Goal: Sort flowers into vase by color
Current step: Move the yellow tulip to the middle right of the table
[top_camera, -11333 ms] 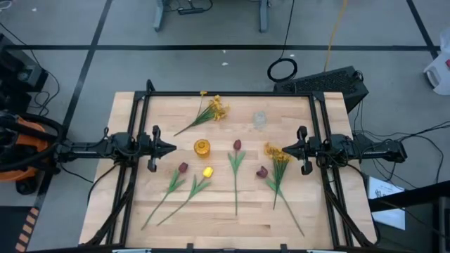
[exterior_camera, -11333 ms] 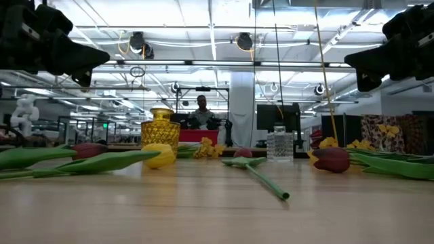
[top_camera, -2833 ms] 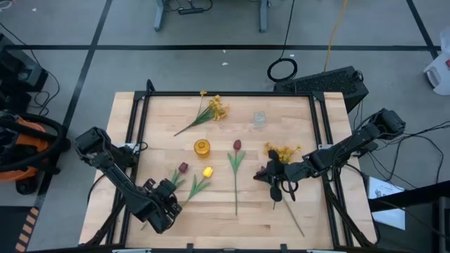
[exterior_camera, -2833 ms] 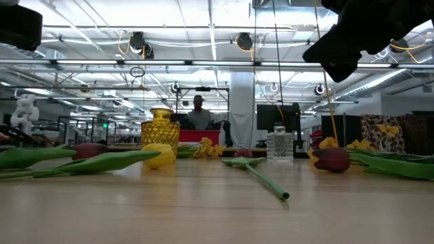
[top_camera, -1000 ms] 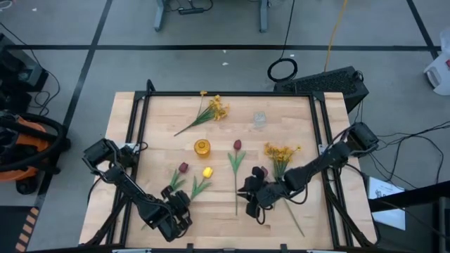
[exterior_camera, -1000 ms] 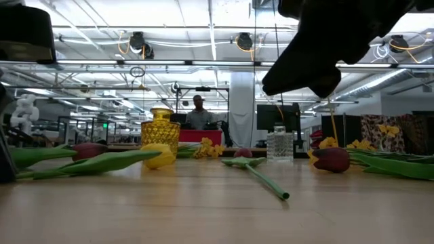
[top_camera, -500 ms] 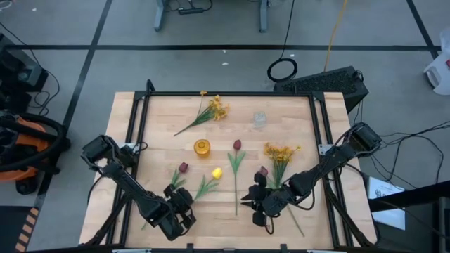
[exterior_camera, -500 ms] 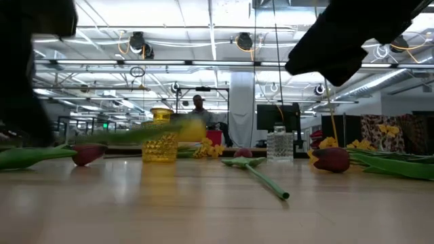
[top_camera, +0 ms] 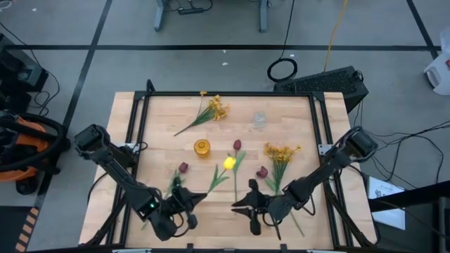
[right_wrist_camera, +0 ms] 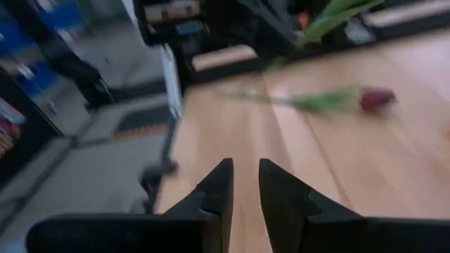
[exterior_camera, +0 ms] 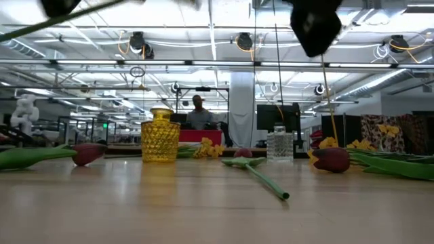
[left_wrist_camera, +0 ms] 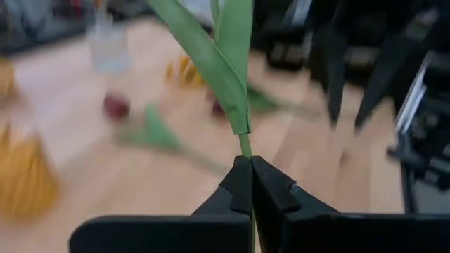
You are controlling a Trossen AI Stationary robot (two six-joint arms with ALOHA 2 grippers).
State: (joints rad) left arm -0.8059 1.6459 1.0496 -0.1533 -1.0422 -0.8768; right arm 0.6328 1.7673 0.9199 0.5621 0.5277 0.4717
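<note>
My left gripper (top_camera: 188,203) is near the table's near edge, shut on the yellow tulip (top_camera: 229,163), whose bloom hangs in the air right of the yellow vase (top_camera: 202,147). My right gripper (top_camera: 246,209) hovers open over the near middle of the table, touching nothing. Three dark red tulips (top_camera: 183,167) (top_camera: 237,145) (top_camera: 262,171) lie flat on the wood. One spray of small yellow blossoms (top_camera: 215,107) lies at the far side, another (top_camera: 281,151) on the right. A clear vase (top_camera: 259,119) stands far right of centre. My left gripper pinches the yellow tulip's green stem (left_wrist_camera: 245,146) between its two fingers (left_wrist_camera: 239,184), just below the leaves and near the stem's middle. The fingers lie across the stem. The flower is lifted clear, slanting up and toward the far right, as the stem (exterior_camera: 61,19) shows in the low view.
Black frame rails (top_camera: 137,133) run along the table's left, right and far sides. Bare wood (top_camera: 211,225) lies along the near edge. A person (exterior_camera: 198,112) sits far behind the table. In the right wrist view a red tulip (right_wrist_camera: 376,100) lies on the wood ahead.
My left gripper has risen with the yellow tulip, lifting it off the table; the bloom swung up and toward the far right, away from the red tulip beside it. My right gripper has moved toward the near edge and slightly left.
</note>
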